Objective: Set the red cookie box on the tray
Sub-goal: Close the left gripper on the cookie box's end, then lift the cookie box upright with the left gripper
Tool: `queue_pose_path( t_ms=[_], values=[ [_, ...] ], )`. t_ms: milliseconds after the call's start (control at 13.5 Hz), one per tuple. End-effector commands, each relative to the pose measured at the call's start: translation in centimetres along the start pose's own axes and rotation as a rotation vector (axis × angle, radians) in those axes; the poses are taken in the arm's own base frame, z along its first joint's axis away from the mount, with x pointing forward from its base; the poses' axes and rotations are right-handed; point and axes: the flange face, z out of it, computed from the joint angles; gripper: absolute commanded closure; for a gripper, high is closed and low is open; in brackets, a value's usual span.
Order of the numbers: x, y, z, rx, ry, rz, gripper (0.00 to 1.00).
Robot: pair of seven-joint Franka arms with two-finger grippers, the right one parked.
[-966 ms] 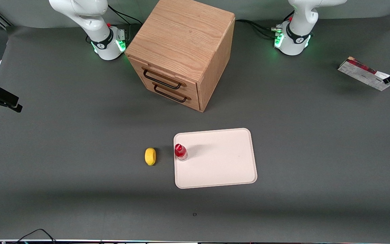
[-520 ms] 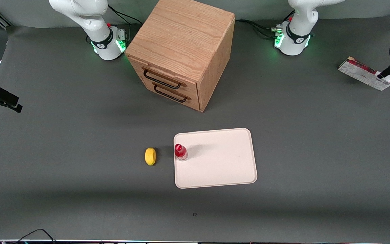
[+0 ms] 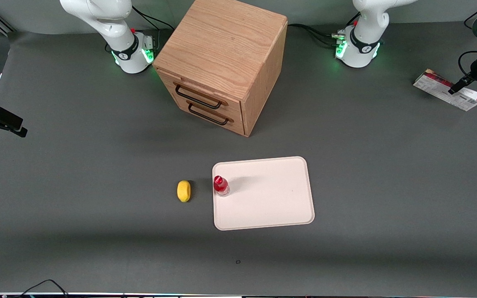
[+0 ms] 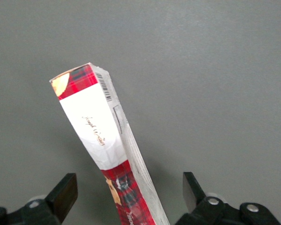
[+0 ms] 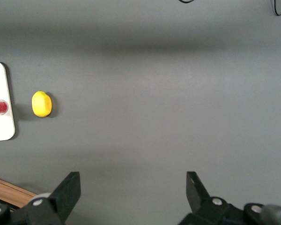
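The red cookie box [image 4: 113, 159] lies between the gripper's [image 4: 130, 194] spread fingers [image 4: 65, 192], well apart from the tray [image 3: 263, 192].

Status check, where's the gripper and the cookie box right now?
Gripper open, fingers straddling the red cookie box. Box lying on table, not gripped. Tray carries small red-capped bottle at one edge.
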Motion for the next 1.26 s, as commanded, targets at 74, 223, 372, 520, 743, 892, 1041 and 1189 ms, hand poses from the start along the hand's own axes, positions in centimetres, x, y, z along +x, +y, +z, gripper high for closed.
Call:
queue_pose_path(
  t_ms=[74, 223, 372, 520, 743, 892, 1041, 1189],
  values=[
    [-0.3, -0.9, 1.3, 0.035, 0.000, 0.003, 0.00],
    [-0.5, -1.0, 1.9, 0.038, -0.014, -0.007, 0.00],
    [-0.6, -1.1, 2.5, 0.040, -0.032, -0.017, 0.00],
    [-0.7, -1.1, 2.6, 0.040, -0.034, -0.018, 0.00],
    [-0.8, -1.1, 2.9, 0.044, -0.044, -0.015, 0.42],
    [-0.8, -1.0, 3.3, 0.049, -0.057, -0.008, 0.84],
    [-0.9, -1.0, 3.4, 0.049, -0.059, -0.006, 1.00],
    [-0.9, -0.9, 3.4, 0.050, -0.061, -0.004, 1.00]
  ],
)
